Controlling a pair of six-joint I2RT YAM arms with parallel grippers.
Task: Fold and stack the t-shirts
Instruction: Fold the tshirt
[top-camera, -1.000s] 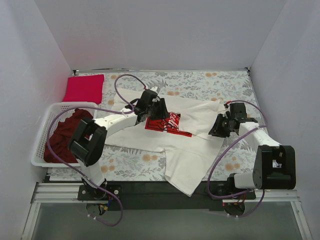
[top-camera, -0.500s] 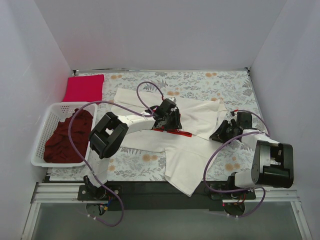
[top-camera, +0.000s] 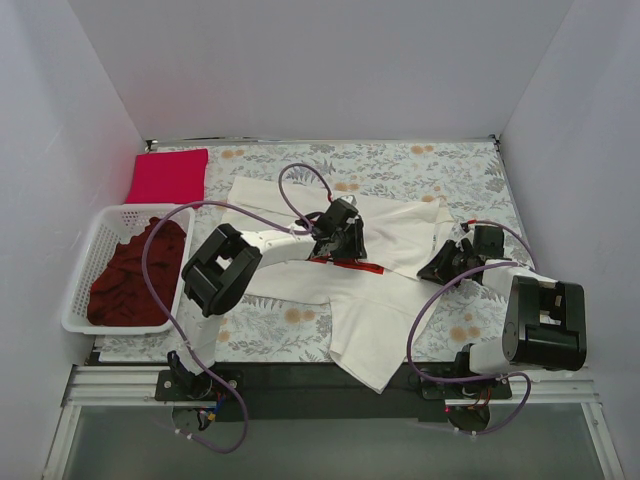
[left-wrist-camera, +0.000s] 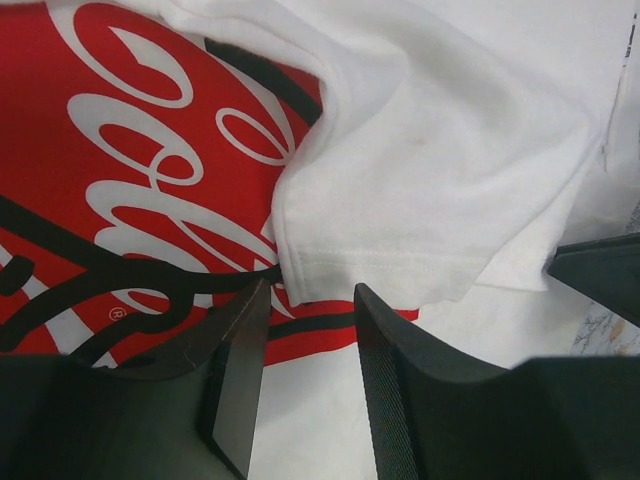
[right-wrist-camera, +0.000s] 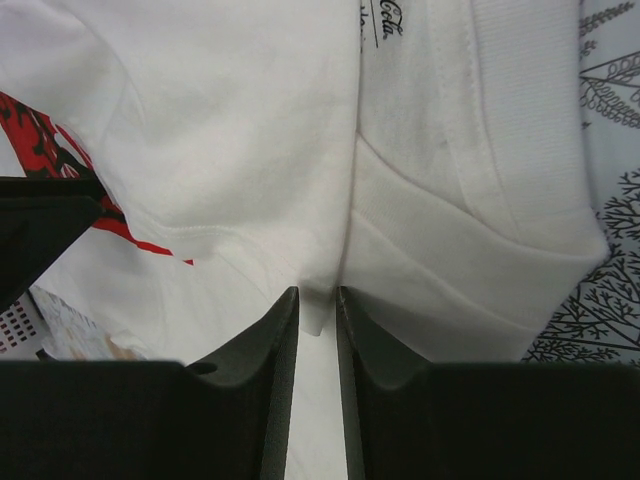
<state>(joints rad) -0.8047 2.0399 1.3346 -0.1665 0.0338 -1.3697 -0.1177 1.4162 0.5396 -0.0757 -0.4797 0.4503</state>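
Observation:
The cream-white t-shirt (top-camera: 385, 300) lies spread over the middle of the table. A sleeve is folded over part of its red chest print (top-camera: 350, 264). My left gripper (top-camera: 345, 240) sits low over the print, jaws open. In the left wrist view (left-wrist-camera: 308, 300) the sleeve hem (left-wrist-camera: 400, 265) lies just ahead of the fingertips and the print (left-wrist-camera: 130, 150) is to the left. My right gripper (top-camera: 445, 265) is at the shirt's right edge. In the right wrist view (right-wrist-camera: 317, 300) it is shut on a pinched fold of white cloth.
A folded crimson-pink shirt (top-camera: 168, 175) lies at the back left corner. A white lattice basket (top-camera: 85, 250) at the left holds the dark maroon shirt (top-camera: 130, 275). The floral table cloth (top-camera: 400, 165) covers the table. White walls stand on three sides.
My left gripper has moved right and nearer, from the print's upper edge to its lower right. My right gripper has barely moved, still at the shirt's edge.

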